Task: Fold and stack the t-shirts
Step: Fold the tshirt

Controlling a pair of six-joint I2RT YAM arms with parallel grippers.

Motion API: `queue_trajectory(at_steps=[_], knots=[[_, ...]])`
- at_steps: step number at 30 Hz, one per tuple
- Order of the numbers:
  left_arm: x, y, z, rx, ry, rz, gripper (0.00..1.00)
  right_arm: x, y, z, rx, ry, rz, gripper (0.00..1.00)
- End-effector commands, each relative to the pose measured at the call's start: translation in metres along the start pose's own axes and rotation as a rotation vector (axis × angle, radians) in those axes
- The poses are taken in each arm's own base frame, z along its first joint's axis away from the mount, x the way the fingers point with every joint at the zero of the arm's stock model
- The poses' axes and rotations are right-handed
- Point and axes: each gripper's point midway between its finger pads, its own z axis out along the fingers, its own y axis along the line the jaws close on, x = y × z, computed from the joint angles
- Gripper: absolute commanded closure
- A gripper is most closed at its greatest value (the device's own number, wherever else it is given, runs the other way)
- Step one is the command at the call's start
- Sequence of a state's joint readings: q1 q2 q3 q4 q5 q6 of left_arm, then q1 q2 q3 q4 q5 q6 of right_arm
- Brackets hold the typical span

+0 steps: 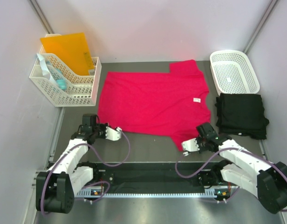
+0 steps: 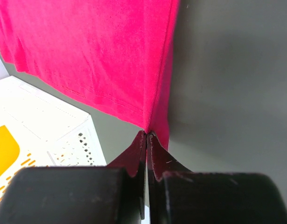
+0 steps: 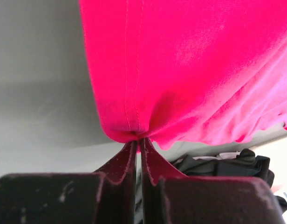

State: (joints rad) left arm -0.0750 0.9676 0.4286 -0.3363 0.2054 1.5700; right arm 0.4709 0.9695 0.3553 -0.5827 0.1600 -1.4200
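Note:
A pinkish-red t-shirt [image 1: 153, 100] lies spread flat on the grey table, neck label toward the right. My left gripper [image 1: 118, 134] is shut on the shirt's near-left hem corner [image 2: 150, 119]. My right gripper [image 1: 185, 145] is shut on the near sleeve's edge [image 3: 134, 126], the cloth bunching at its tips [image 3: 138, 138]. A black t-shirt [image 1: 241, 114] lies folded at the right, also showing behind the right fingers [image 3: 227, 165].
A white lattice basket [image 1: 234, 70] stands at the back right beyond the black shirt. A white file rack [image 1: 64, 84] with an orange folder stands at the back left; its wall [image 2: 45, 135] lies close beside my left gripper.

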Motion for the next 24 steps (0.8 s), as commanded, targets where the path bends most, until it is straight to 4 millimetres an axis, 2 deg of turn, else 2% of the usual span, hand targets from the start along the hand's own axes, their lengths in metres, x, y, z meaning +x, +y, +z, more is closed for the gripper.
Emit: queue_trajectory(at_steps=[1,5,14,18,24], knots=[[0.001,0.023,-0.004,-0.051,0.001,0.000,1.00,-0.012,0.018,0.005,-0.085,-0.066,-0.008,1.00],[0.002,0.027,-0.006,-0.059,0.001,0.007,1.00,-0.011,0.009,-0.007,-0.084,-0.065,-0.015,1.00],[0.000,0.045,-0.015,-0.102,-0.008,0.009,1.00,-0.008,-0.012,-0.049,-0.097,-0.071,-0.030,1.00],[-0.002,0.046,-0.020,-0.105,-0.012,0.020,1.00,-0.003,-0.022,-0.070,-0.078,-0.054,-0.031,1.00],[-0.001,0.051,-0.027,-0.110,-0.007,0.032,1.00,0.010,-0.035,-0.086,-0.044,-0.007,-0.019,1.00]])
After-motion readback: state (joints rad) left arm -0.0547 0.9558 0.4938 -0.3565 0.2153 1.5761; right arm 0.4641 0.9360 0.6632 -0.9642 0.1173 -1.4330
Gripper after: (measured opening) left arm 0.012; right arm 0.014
